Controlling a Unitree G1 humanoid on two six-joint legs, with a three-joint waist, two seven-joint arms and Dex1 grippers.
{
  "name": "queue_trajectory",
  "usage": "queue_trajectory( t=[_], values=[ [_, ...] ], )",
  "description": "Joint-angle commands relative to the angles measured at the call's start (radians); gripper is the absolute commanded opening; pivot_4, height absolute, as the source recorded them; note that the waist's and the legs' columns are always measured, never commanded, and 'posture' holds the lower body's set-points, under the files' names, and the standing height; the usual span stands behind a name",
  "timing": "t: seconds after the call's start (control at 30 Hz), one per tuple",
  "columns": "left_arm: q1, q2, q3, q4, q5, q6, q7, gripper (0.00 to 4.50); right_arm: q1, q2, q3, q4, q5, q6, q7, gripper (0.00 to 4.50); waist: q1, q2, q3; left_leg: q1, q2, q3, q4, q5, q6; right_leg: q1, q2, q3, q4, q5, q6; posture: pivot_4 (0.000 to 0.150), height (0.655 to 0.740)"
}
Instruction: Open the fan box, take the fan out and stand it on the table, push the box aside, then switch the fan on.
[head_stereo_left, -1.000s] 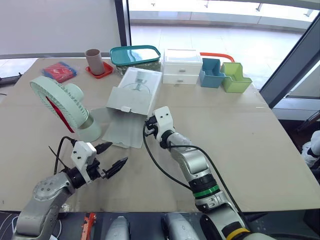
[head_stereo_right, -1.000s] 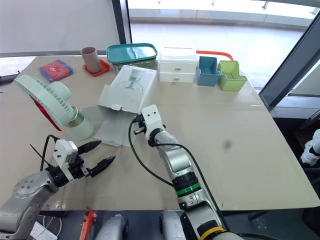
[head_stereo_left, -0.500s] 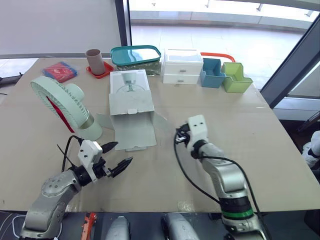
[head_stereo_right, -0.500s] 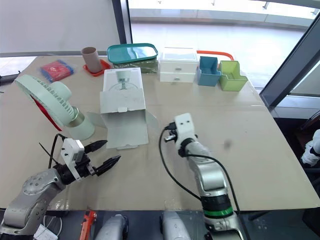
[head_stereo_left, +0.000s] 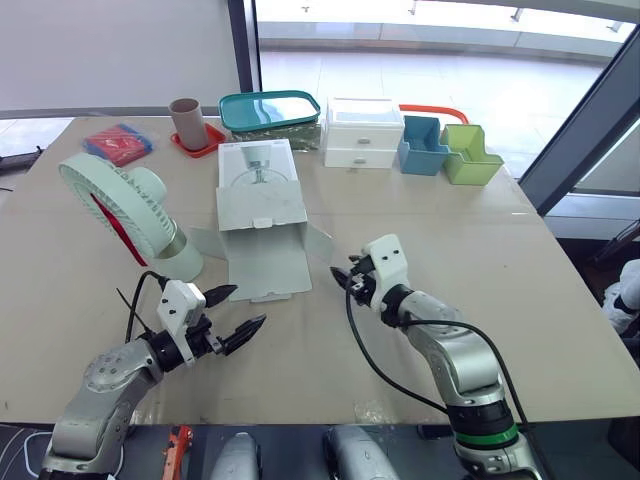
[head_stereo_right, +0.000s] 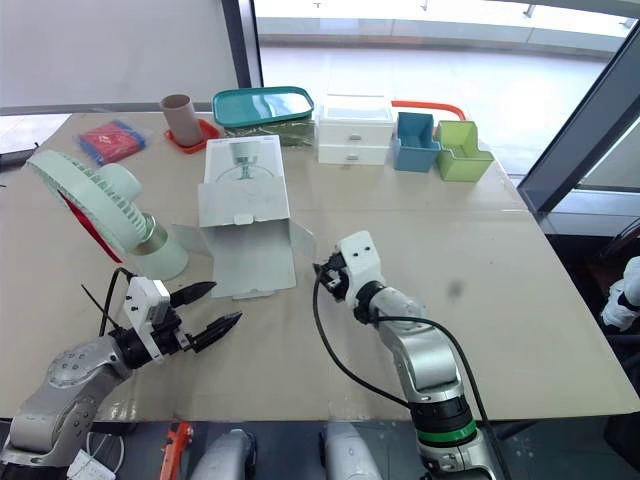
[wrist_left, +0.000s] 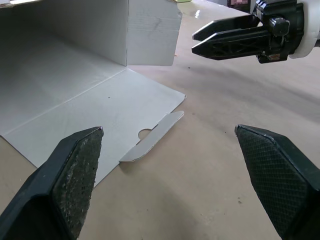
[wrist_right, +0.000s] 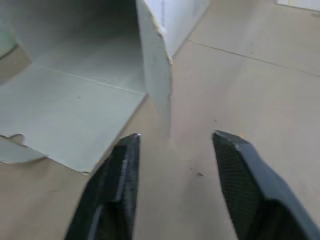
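At the table's (head_stereo_left: 560, 300) front edge, we find the left gripper (head_stereo_left: 246, 307) wide open and empty. The right gripper (head_stereo_left: 342, 279), parted and empty, points at the box (head_stereo_left: 262, 200), which lies open. The fan (head_stereo_left: 118, 205) stands left of it. We judge that switching on remains.

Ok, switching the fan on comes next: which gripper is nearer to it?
Left. The left gripper hovers close to the fan, just robot-side of its base; the right gripper is to the right of the open box.
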Motion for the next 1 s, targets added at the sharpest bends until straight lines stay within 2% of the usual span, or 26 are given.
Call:
queue_trajectory(
  t=[0.03, 0.27, 0.67, 1.0],
  values=[
    [0.009, 0.003, 0.002, -0.049, -0.004, -0.006, 0.002, 4.50, -0.047, 0.023, 0.009, -0.001, -0.001, -0.042, -0.011, 3.07, -0.001, 0.000, 0.000, 0.000, 0.000, 0.000, 0.000, 0.000, 0.000, 0.000, 0.000, 0.000, 0.000, 0.000, 0.000, 0.150, 0.7400],
    [0.002, 0.003, 0.003, -0.045, -0.006, -0.005, 0.007, 4.50, -0.081, 0.065, 0.002, 0.068, -0.004, -0.080, -0.041, 3.07, 0.001, 0.000, 0.000, 0.000, 0.000, 0.000, 0.000, 0.000, 0.000, 0.000, 0.000, 0.000, 0.000, 0.000, 0.000, 0.150, 0.7400],
    [-0.017, -0.004, -0.004, -0.046, -0.007, 0.006, 0.017, 4.50, -0.246, 0.207, 0.027, 0.397, -0.055, -0.260, -0.106, 3.07, 0.001, 0.000, 0.000, 0.000, 0.000, 0.000, 0.000, 0.000, 0.000, 0.000, 0.000, 0.000, 0.000, 0.000, -0.001, 0.150, 0.7400],
    [-0.002, -0.005, -0.004, -0.063, -0.029, 0.007, 0.011, 4.50, -0.291, 0.262, 0.001, 0.525, -0.062, -0.354, -0.146, 3.07, 0.000, 0.000, 0.000, 0.000, 0.000, 0.000, -0.001, 0.000, 0.000, 0.000, 0.000, -0.001, 0.000, 0.001, -0.001, 0.150, 0.7400]
  ],
)
